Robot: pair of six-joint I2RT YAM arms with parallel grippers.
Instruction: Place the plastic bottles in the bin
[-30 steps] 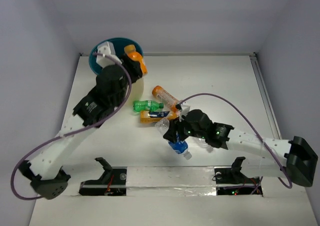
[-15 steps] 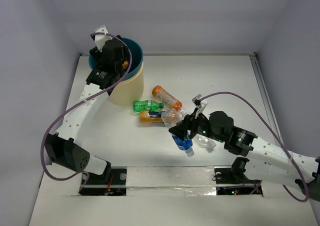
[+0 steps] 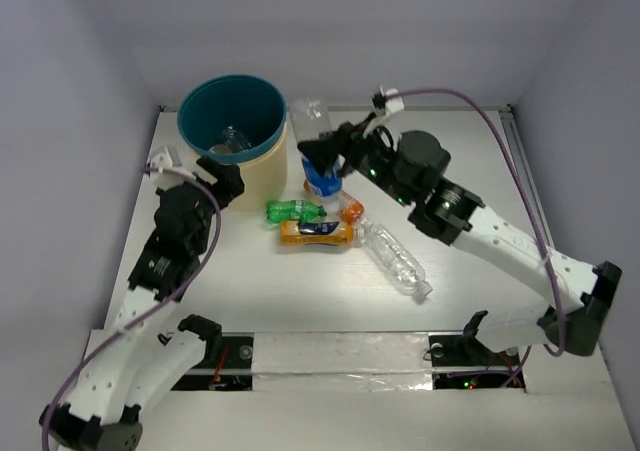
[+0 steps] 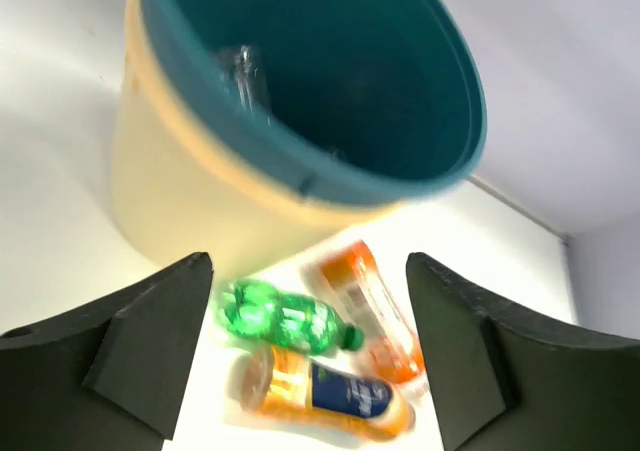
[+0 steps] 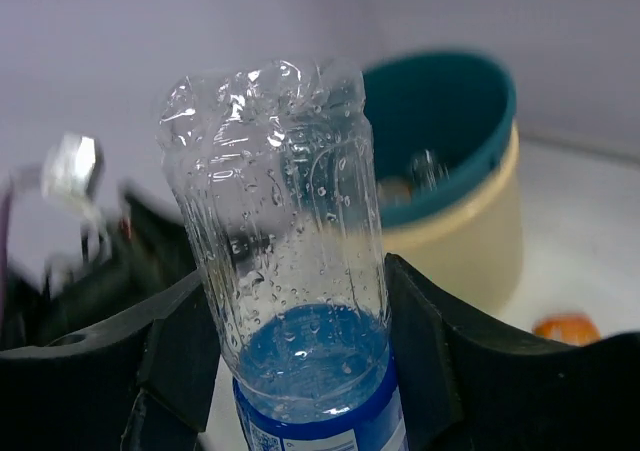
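clear crinkled plastic bottle with blue label: glossy, beaded with droplets | round teal-rimmed cream plastic bin: smooth, faint sheen | black fingers of right gripper: matt plastic | white table: matt, smooth

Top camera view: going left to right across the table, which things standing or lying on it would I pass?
bin → green bottle → orange bottle with a blue label → plain orange bottle → clear bottle lying on its side

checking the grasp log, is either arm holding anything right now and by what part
The right gripper holds a clear blue-labelled bottle, its fingers clamped on either side of the body at the blue label. The left gripper is open and empty.
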